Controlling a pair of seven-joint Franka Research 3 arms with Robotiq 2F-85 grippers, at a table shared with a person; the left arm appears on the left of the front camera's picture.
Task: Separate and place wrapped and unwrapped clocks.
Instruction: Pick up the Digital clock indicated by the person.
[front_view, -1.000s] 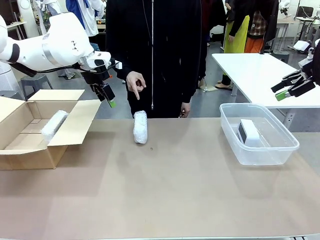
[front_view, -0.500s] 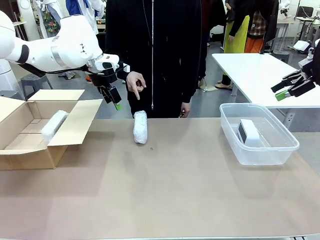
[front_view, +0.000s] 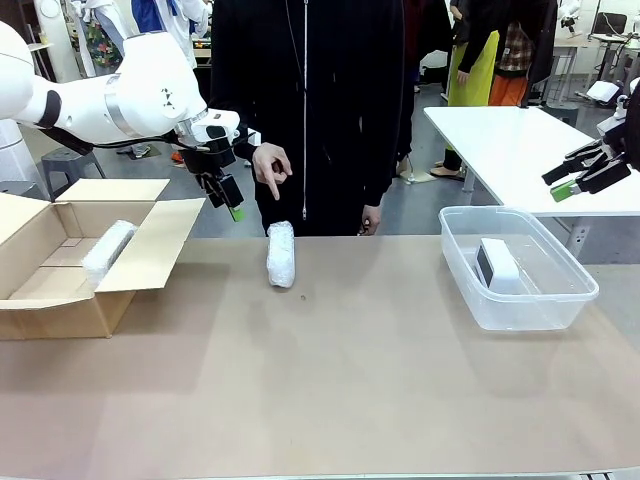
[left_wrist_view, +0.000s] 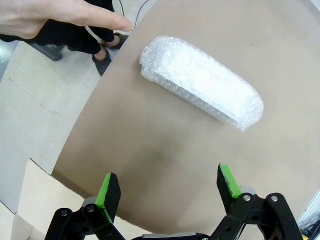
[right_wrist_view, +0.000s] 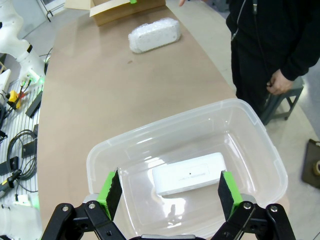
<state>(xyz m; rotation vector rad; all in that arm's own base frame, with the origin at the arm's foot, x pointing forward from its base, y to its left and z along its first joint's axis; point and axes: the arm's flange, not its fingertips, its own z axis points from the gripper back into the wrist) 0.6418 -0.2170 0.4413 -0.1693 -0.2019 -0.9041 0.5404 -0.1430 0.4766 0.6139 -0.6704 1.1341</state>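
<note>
A bubble-wrapped clock (front_view: 281, 254) lies on the brown table near its far edge, in front of the person; the left wrist view has the same wrapped clock (left_wrist_view: 201, 81) ahead of the fingers. A person's hand (front_view: 270, 166) points down at it. My left gripper (front_view: 227, 197) hangs open in the air to the bundle's upper left, holding nothing. A second wrapped clock (front_view: 107, 250) rests in the cardboard box (front_view: 60, 300). The bare white clock (right_wrist_view: 189, 173) lies in the clear plastic bin (front_view: 517, 305). My right gripper (front_view: 572, 178) is open, high above the bin.
The cardboard box sits at the table's left with its flaps open toward the middle. The clear bin stands at the right. A white table (front_view: 520, 140) stands behind on the right. A person in black stands at the far edge.
My left gripper moved right from above the box flap toward the pointing hand, then stayed almost still. The right arm, the clocks and the hand have not moved.
</note>
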